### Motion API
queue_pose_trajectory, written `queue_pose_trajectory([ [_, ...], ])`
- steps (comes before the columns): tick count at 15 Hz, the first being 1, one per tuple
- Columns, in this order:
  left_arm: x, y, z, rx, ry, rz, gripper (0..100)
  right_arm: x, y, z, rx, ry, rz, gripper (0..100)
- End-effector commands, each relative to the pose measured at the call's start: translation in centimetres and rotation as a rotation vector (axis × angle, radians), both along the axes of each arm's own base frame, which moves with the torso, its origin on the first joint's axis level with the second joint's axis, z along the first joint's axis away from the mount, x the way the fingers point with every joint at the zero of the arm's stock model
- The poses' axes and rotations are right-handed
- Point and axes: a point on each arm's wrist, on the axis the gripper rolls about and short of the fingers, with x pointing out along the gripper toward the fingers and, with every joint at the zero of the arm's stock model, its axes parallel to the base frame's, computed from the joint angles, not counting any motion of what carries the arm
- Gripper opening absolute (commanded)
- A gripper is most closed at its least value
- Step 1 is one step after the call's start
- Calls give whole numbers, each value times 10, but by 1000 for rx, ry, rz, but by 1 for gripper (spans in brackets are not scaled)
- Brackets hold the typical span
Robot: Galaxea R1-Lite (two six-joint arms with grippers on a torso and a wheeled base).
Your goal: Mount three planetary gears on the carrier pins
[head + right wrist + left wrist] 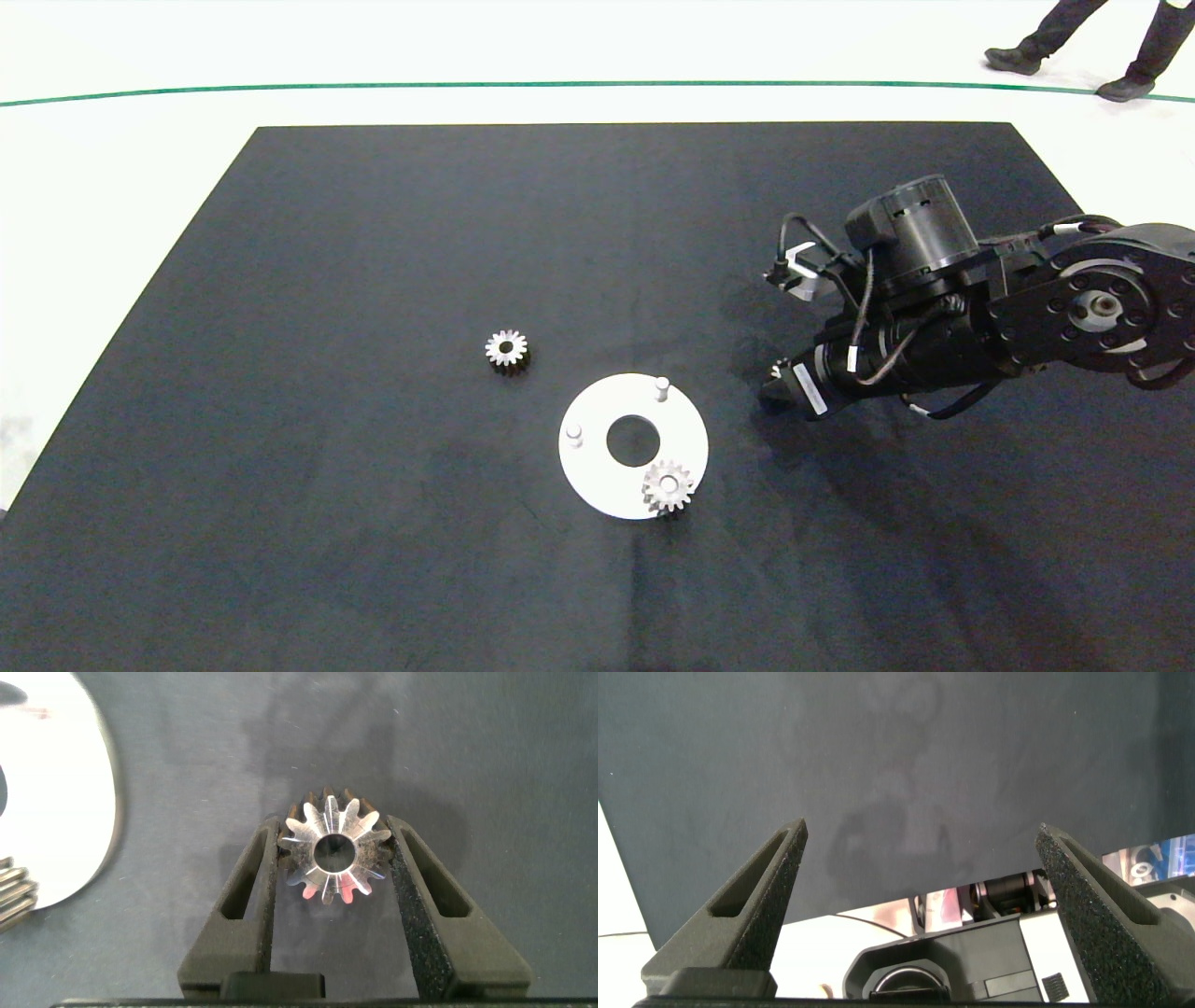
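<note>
While the right gripper (pixel 332 859) is clamped on one planetary gear (pixel 333 851), its two grey fingers press the toothed rim from opposite sides, just beside the white carrier disc (pixel 597 467). The gear is silvery metal with pointed teeth, dark flanks and a round centre bore; the bore axis points toward the wrist camera, so the flat face is seen square-on. The finger pads (pixel 411 891) have a coarse, grainy black surface.

The disc is flat, smooth and matte, with a large round central hole, and lies on the black, cloth-like worktop (pixel 373 233). Two bare carrier pins, short pale grey cylinders, stand upright at the far edge (pixel 662 385) and at the left edge (pixel 574 433). A second gear (pixel 667 486) lies flat on the disc's near-right edge, bore axis vertical. A third gear (pixel 507 350) rests on the worktop left of the disc, apart from it.

The left gripper (pixel 924 873) hangs above the worktop's edge, fingers spread wide with nothing between them.
</note>
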Motion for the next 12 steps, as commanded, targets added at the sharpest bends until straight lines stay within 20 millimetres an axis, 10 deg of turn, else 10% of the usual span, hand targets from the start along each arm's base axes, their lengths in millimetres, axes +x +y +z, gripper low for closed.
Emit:
queue_pose_trajectory([
  [1,1,0,-1,2,11,-2,100,-11,6,13,-2,-37,44,10],
  [12,2,0,-1,3,15,-2,100,-42,45,67,-22,-42,202,10],
])
